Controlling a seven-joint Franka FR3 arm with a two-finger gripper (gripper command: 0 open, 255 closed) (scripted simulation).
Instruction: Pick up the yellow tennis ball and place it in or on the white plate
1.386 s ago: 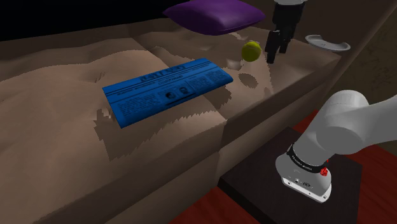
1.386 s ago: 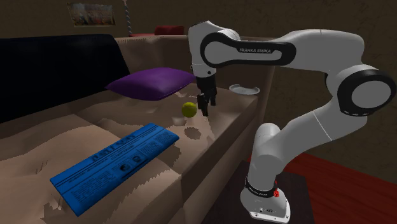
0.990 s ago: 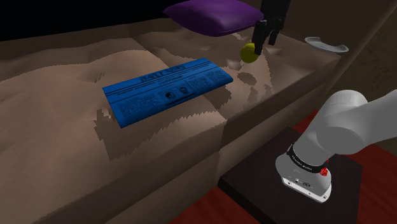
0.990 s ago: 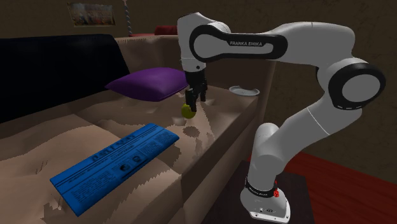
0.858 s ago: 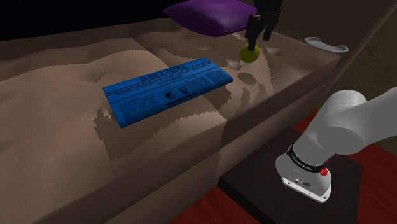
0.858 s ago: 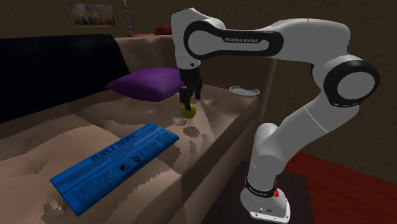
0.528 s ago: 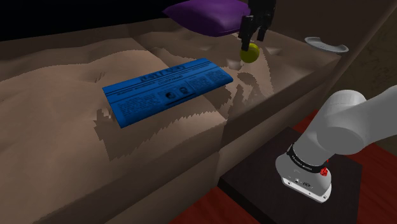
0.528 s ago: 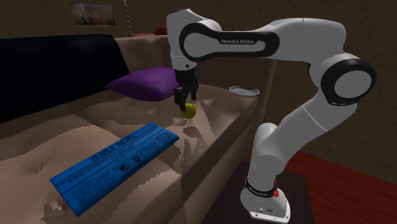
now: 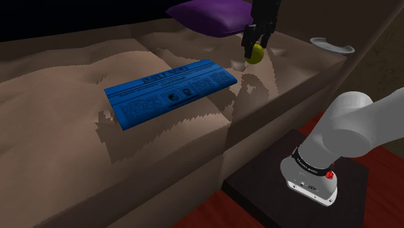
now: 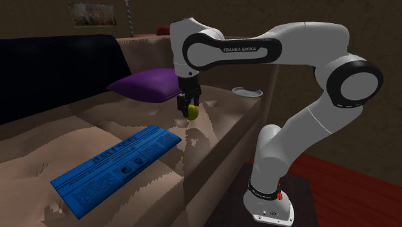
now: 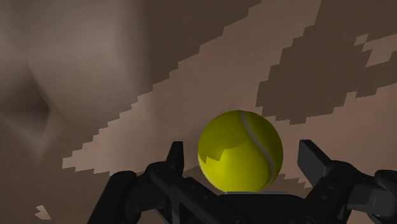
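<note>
The yellow tennis ball (image 9: 258, 55) (image 10: 193, 111) rests on the brown sofa seat near the purple cushion. My gripper (image 9: 254, 46) (image 10: 188, 104) hangs straight down over it and reaches the ball's upper part. In the wrist view the ball (image 11: 240, 151) sits between my fingers (image 11: 175, 156), which stand apart with a small gap on each side, so the gripper (image 11: 243, 158) is open and holds nothing. The white plate (image 9: 332, 44) (image 10: 247, 91) lies on the seat beside the sofa's arm, at the shoulder view's right of the ball.
A flat blue printed box (image 9: 169, 91) (image 10: 116, 169) lies on the seat toward the shoulder view's left. The purple cushion (image 9: 213, 14) (image 10: 151, 84) leans at the back behind the ball. My stand (image 9: 304, 194) sits below the sofa's front edge.
My gripper swung from beside the ball toward the shoulder view's left until it was over it, then came down around it. The ball stayed where it was.
</note>
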